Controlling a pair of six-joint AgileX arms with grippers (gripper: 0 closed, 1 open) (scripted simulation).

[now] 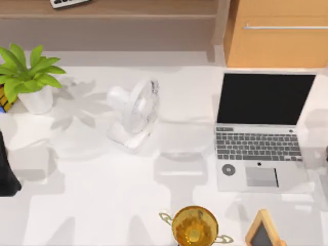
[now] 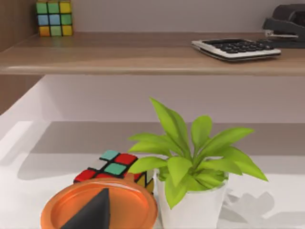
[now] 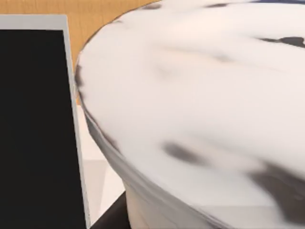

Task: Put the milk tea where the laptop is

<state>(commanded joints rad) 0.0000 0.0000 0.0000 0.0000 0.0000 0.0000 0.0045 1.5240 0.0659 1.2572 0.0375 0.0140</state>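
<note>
Milk tea (image 3: 200,109) close against right wrist camera, beside open laptop (image 1: 261,130) — right gripper's grip: cannot tell; left arm (image 1: 7,169) parked at table's left edge

- One laptop (image 1: 260,134), open, on the table's right side.
- One white desk fan (image 1: 134,113).
- One potted plant (image 1: 29,77) in a white pot.
- Two puzzle cubes: one on the shelf (image 2: 54,18), one on the table behind the plant (image 2: 114,167).
- One calculator (image 2: 236,48) on the shelf.
- One gold trophy cup (image 1: 195,225).
- One small wood-framed chalkboard (image 1: 263,231).
- One orange disc (image 2: 99,206).
- One white cup with dark flecks (image 3: 200,105), beside the laptop screen.
</note>
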